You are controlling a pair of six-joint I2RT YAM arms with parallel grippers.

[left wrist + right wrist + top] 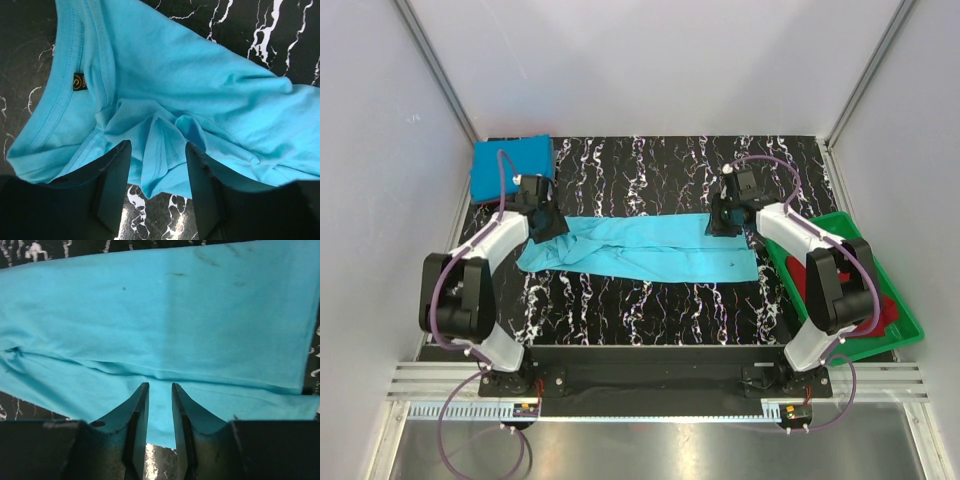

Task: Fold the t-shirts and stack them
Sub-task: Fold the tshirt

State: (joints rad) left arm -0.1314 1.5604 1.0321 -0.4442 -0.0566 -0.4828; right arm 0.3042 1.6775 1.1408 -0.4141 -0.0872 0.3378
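The turquoise t-shirt [640,250] lies folded lengthwise across the middle of the tabletop [650,310]. The left hand [157,150], apart, straddles bunched collar cloth. The right hand [160,387], narrowly apart, hovers at the right end. Closing either hand may catch only one layer and drag the fold askew.

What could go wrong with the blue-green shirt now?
The left hand is open over a bunched-up lump of the shirt; folding now might trap that wrinkle. The right hand sits right at the shirt's edge with its jaws close together, so it may catch too little cloth and slip off.
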